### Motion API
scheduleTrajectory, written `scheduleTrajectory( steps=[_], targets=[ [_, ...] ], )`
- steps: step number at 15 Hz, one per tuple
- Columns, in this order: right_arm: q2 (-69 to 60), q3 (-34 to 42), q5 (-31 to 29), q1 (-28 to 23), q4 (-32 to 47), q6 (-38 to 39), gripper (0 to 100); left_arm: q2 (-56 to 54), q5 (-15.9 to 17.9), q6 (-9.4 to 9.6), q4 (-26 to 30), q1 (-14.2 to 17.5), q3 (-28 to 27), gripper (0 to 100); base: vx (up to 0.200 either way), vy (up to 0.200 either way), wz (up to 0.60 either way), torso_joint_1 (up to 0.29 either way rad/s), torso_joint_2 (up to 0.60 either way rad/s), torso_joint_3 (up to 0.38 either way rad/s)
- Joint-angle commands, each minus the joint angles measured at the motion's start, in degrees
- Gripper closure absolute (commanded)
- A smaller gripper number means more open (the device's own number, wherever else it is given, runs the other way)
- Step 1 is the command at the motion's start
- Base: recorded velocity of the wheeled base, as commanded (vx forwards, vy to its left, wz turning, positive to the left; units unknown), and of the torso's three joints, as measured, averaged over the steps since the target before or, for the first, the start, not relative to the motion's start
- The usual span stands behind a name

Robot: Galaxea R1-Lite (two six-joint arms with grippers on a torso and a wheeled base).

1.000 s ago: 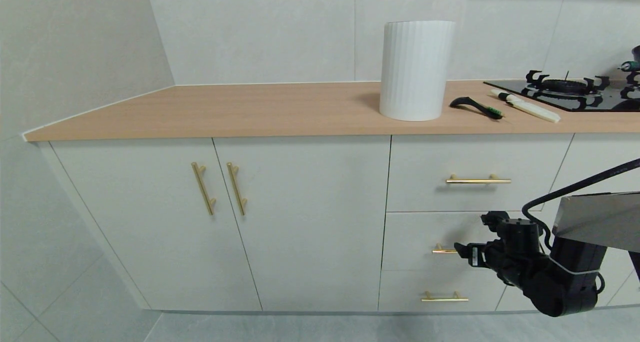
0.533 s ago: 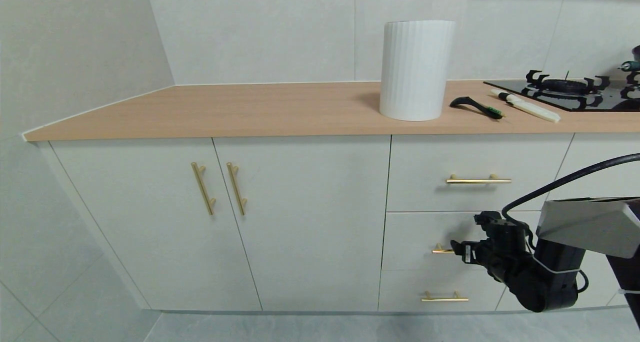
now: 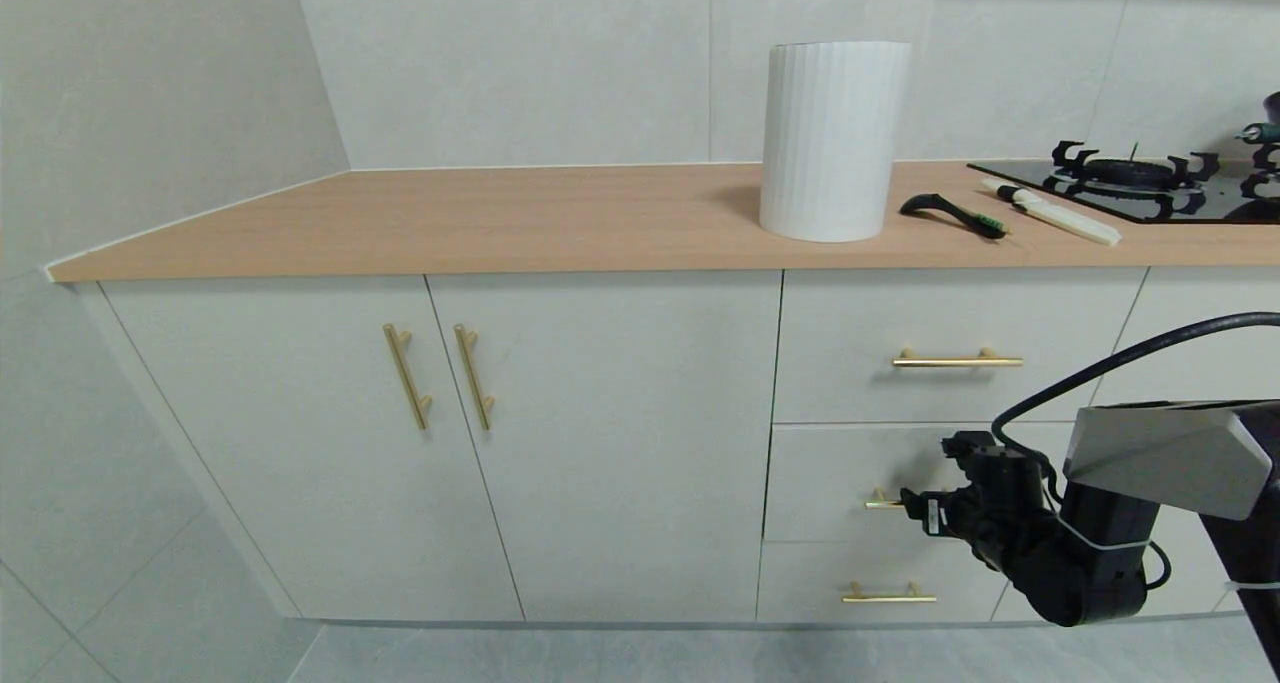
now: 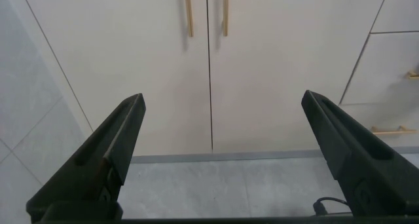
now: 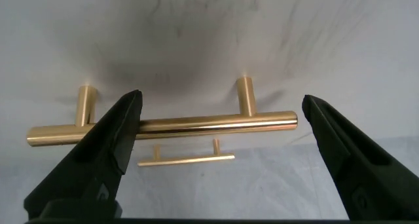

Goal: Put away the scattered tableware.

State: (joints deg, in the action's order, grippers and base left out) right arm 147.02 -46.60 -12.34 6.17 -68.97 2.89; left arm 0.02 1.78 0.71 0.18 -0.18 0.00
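The right pincer [image 3: 915, 504] stands wide open and empty just in front of the middle drawer handle [image 5: 196, 126]. Its 2 fingers are spread along the brass bar rather than across it. 1 finger covers part of the bar, and the bar's far end stops just short of the other.

The scattered tableware lies well above that pincer on the countertop [image 3: 500, 218]: a black-handled peeler [image 3: 950, 211] and a white knife [image 3: 1060, 221], near a tall white ribbed canister [image 3: 830, 138]. The left pincer [image 4: 222, 99] is also wide open and empty, facing the double cabinet doors [image 4: 262, 67].

The likeliest fault is a failed grasp. Shutting from this pose would probably press on the bar's end and a post [image 5: 244, 93] instead of clamping the bar. Advancing could knock 1 finger against the polished bar. Even if the bar is caught, it may slip out during a skewed pull, leaving the drawer shut.
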Motion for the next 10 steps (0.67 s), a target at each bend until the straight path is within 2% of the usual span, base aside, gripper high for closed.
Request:
scheduleTrajectory(
  steps=[1,4,6,8,10],
  targets=[
    [-0.3,0.9,0.0,0.0,0.8,-0.3,0,0.0,0.0,0.00,0.0,0.0,0.0,0,0.000,0.000,0.00,0.000,0.00,0.000],
    [-0.7,1.3,0.0,0.1,0.9,-0.4,0,0.0,0.1,0.00,0.0,0.0,0.0,0,0.000,0.000,0.00,0.000,0.00,0.000],
    [-4.4,5.2,0.1,0.2,1.8,-0.5,0,0.0,0.0,0.00,0.0,0.0,0.0,0,0.000,0.000,0.00,0.000,0.00,0.000],
    [-13.6,11.6,1.3,1.1,8.9,-0.6,0,0.0,0.0,0.00,0.0,0.0,0.0,0,0.000,0.000,0.00,0.000,0.00,0.000],
    [-23.9,15.0,3.8,1.6,16.4,-0.6,0,0.0,0.1,0.00,0.0,0.0,0.0,0,0.000,0.000,0.00,0.000,0.00,0.000]
  ],
)
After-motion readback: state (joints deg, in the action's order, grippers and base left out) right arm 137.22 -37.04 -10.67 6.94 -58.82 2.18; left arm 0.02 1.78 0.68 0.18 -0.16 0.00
